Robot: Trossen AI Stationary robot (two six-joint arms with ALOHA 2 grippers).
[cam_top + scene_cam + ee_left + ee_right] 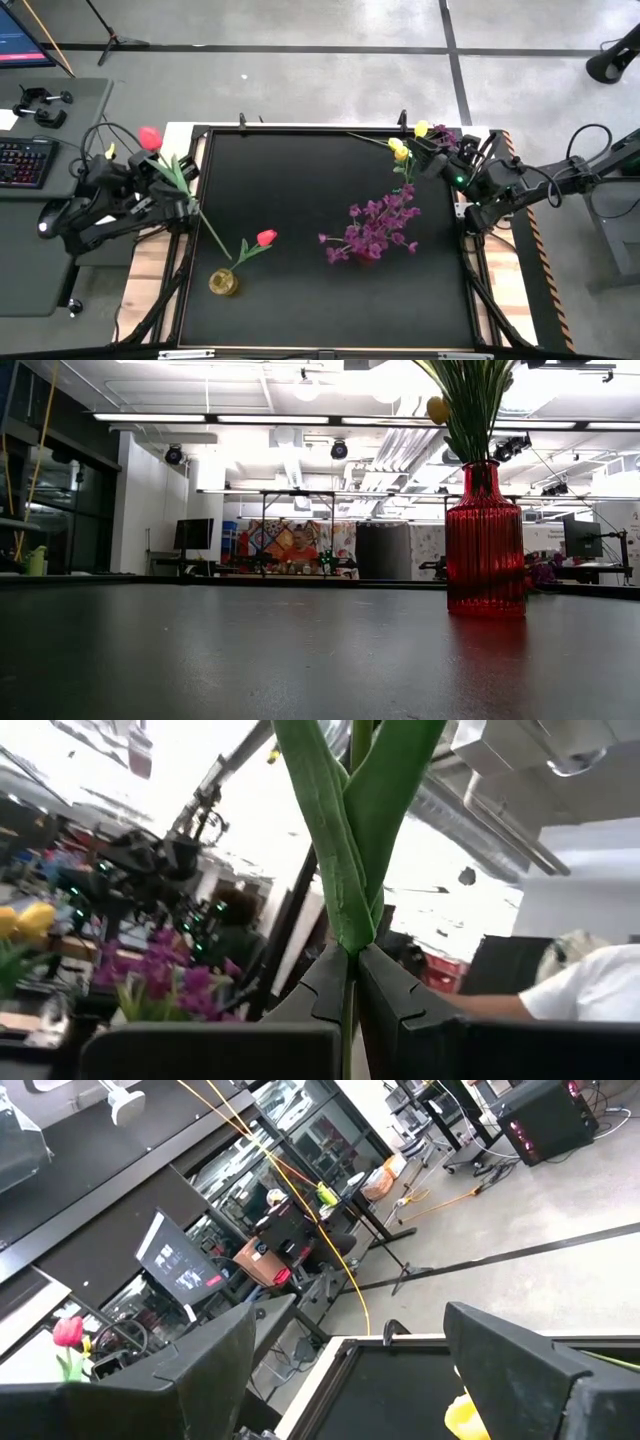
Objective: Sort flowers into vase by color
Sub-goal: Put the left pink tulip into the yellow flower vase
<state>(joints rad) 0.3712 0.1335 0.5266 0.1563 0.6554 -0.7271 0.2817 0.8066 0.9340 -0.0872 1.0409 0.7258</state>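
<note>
The red vase [485, 540] with the purple sprays [375, 225] stands right of centre on the black worktop [300, 190]; from above the blossoms hide the vase almost wholly, and in the low view its stems are cut off by the picture's top edge. Well to the left of that vase, near the worktop's front-left corner, a small yellow vase [223, 282] holds one red tulip [266, 238], leaning toward the red vase. Farther left still, over the worktop's edge, the left claw [178, 190] is clamped on the green stem of a second red tulip [151, 137]; the left wrist view shows the fingers [395, 1005] pressed together on the stem [347, 1020] just below its leaves, with the bloom out of that picture. Behind the red vase and to its right, at the worktop's back-right corner, the right claw [428, 150] sits beside the yellow tulips [400, 150], its fingers [520, 1355] standing apart; only a bit of yellow bloom [470, 1417] shows at the right wrist picture's edge.
</note>
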